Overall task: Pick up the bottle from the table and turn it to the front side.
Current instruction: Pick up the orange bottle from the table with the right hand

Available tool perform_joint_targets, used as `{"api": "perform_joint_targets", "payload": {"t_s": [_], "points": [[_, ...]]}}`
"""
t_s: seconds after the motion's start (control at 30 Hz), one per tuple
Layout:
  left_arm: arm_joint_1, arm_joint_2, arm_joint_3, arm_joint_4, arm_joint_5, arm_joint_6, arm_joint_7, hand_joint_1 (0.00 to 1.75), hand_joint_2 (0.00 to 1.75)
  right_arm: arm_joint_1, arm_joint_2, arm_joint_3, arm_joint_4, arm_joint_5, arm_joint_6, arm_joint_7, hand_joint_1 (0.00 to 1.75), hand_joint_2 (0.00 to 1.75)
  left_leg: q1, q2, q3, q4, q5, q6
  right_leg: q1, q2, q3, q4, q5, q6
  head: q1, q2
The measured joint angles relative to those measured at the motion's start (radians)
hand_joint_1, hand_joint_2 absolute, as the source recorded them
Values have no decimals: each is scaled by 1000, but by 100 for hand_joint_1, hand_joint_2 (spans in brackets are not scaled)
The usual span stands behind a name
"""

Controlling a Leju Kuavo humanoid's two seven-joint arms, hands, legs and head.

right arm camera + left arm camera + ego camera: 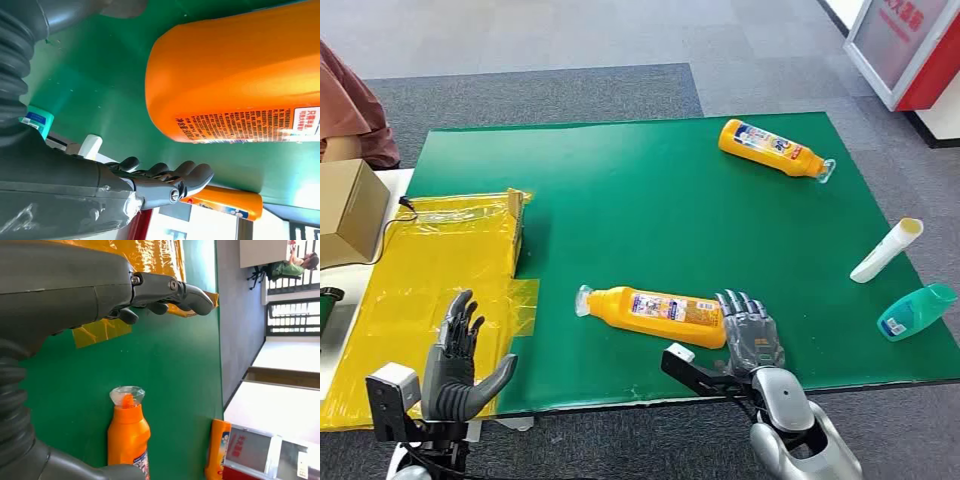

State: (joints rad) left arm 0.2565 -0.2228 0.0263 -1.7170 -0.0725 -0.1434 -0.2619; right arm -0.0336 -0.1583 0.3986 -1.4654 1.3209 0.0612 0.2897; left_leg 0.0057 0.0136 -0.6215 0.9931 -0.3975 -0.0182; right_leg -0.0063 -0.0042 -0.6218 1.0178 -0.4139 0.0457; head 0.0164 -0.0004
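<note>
An orange bottle (656, 312) with a clear cap lies on its side on the green table (660, 200), cap toward the left, a printed label facing up. My right hand (752, 337) is at the bottle's base end, fingers stretched out flat and holding nothing. The right wrist view has that base (241, 80) large and close, with the fingers (166, 177) alongside it and a gap between. My left hand (460, 362) hovers open over the yellow plastic sheet (433, 270) at the near left. The left wrist view looks past its fingers (170, 292) at the bottle's cap end (128, 432).
A second orange bottle (773, 148) lies at the far right. A white tube (886, 250) and a teal bottle (916, 310) lie by the right edge. A cardboard box (346, 210) stands at the left, with a person (350, 110) behind it.
</note>
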Motion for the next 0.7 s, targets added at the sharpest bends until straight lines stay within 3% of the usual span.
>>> {"api": "perform_joint_targets", "payload": {"t_s": [0.33, 0.7], "points": [[-13, 1, -12, 23, 10, -3, 19, 0, 175, -68, 28, 21, 87, 34, 0, 23, 0, 175, 0, 0, 0, 0, 1, 0, 0, 0, 0, 0, 0, 0, 0, 0], [-37, 0, -34, 115, 44, -6, 42, 0, 175, -231, 128, 93, 349, 97, -17, 66, 0, 175, 0, 0, 1, 0, 1, 0, 0, 0, 0, 0, 1, -1, 0, 0]]}}
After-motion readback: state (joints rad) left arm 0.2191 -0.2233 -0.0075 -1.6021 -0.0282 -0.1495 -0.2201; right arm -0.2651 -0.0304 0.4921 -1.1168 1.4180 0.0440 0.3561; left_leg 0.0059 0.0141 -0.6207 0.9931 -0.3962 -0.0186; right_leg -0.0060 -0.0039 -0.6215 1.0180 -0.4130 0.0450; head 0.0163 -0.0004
